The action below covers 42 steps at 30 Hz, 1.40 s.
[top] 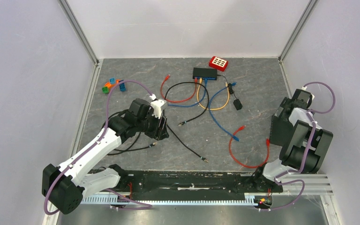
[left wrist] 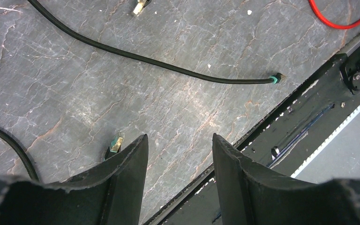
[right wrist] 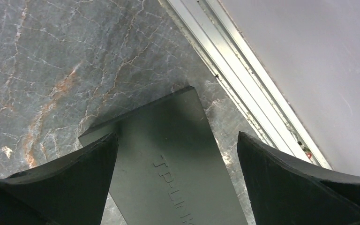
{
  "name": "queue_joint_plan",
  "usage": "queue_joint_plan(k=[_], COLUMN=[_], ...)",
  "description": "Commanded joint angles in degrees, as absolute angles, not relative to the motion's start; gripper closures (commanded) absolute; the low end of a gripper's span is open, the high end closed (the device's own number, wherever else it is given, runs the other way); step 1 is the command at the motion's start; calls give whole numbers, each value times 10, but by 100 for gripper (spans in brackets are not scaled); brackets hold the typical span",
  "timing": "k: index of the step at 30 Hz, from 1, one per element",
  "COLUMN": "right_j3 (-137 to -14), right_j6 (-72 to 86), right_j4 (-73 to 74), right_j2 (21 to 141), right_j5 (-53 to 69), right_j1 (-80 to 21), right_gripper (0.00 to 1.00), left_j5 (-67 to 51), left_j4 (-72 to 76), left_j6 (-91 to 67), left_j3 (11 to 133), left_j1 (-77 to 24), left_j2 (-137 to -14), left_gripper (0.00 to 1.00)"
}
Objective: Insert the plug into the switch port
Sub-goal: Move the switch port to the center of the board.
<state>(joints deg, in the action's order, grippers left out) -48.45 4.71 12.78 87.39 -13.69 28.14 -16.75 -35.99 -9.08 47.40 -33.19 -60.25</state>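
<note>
Table [left wrist: 178,108] looks like matt grey stone, rust-veined. Cable [left wrist: 168,68] is smooth black rubber. Box [right wrist: 168,154] is matt dark plastic, embossed; rail [right wrist: 243,93] at two o'clock is brushed metal.

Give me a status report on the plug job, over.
Left gripper open, empty; plug lies just beside it. Right gripper open, straddling TP-Link switch, not gripping. Red cable lies between them.

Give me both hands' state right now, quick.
Left hand: open, empty; a cable plug lies just beside one finger.
Right hand: open wide over a black TP-Link box, not clamped on it.
</note>
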Motion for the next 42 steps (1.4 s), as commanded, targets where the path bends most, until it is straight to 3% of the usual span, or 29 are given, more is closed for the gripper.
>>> queue_joint_plan(k=[1,14,27,39,42], right_j3=[-474,-412,-321,-299,-330], right_j6=[50,85,207,285,235], right_j4=[93,81,22,5,50], right_j2=[888,866,790,779,777], right_j5=[-102,-8,66,21,-22], right_j1=[294,296,279,190,189], right_gripper=[3,18,23,27,21], left_j5=[-163,-165,-163,-159,-158], left_j4=[-359,-359,-359,-359,-359], left_j6=[-62,-62,-63,-63,-63], left_j3=[478,475,474,473,472], left_j1=[-334,-337,-343,-346,-348], left_j2=[-594,-577,-564,-560,-558], left_gripper=[41,42,41,41,41])
